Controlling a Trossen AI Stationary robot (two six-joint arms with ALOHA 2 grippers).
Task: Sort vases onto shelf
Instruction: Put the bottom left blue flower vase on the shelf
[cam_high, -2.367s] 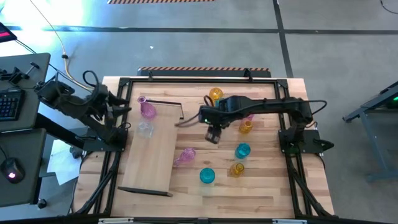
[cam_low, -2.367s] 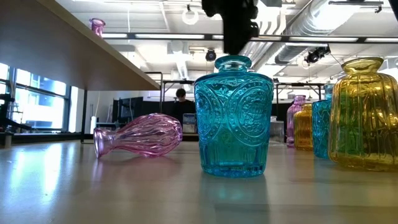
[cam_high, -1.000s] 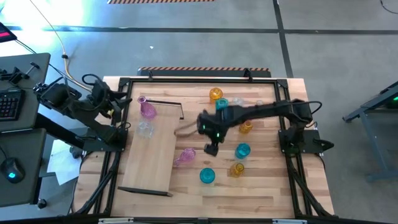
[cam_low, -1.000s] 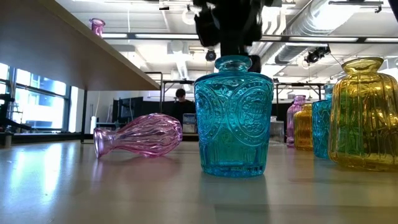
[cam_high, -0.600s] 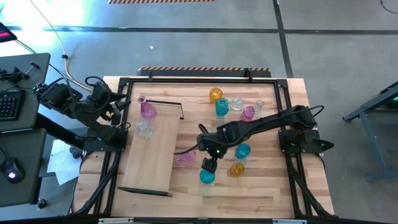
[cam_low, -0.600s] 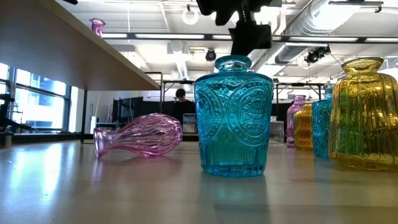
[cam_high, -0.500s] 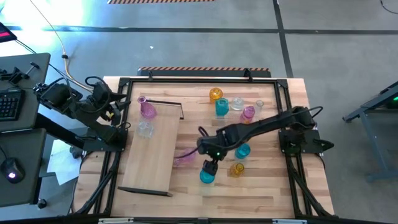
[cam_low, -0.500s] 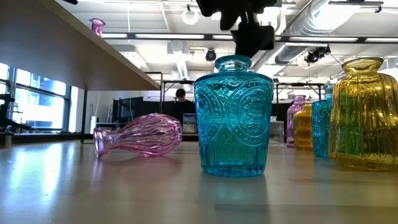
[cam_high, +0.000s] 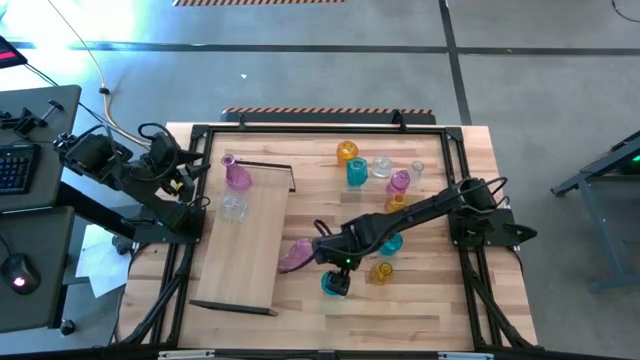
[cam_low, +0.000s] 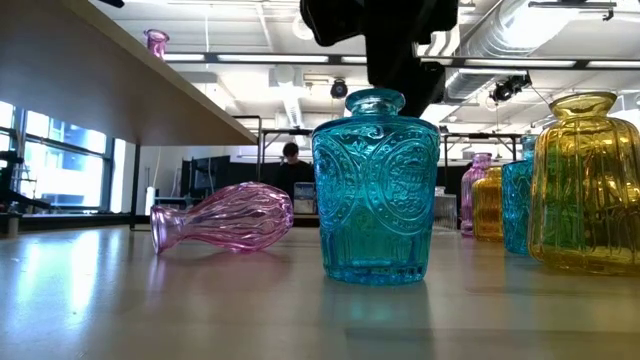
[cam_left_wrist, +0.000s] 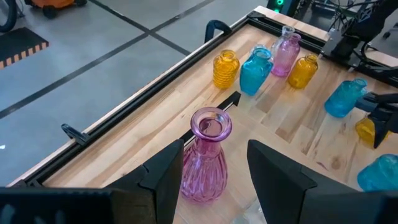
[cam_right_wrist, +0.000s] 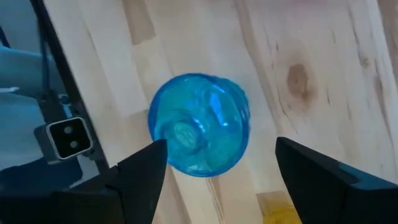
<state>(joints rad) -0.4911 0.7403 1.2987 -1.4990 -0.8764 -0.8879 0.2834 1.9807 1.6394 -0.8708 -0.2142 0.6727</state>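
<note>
Two dark, jointed arms, matte black.
Right arm shows a green light; left arm carries looped black cables.

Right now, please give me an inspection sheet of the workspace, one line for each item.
Surface: butcher-block table, dark frame around it.
Job's things: shelf holds an upright pink vase and a clear vase; a pink vase lying down at its edge; teal vase upright.
Clutter: nothing seen.
Grippers: right gripper open above the teal vase; left gripper open, waiting near the upright pink vase.
Cables: loops on the left arm.
Surroundings: keyboard, grey floor.
</note>
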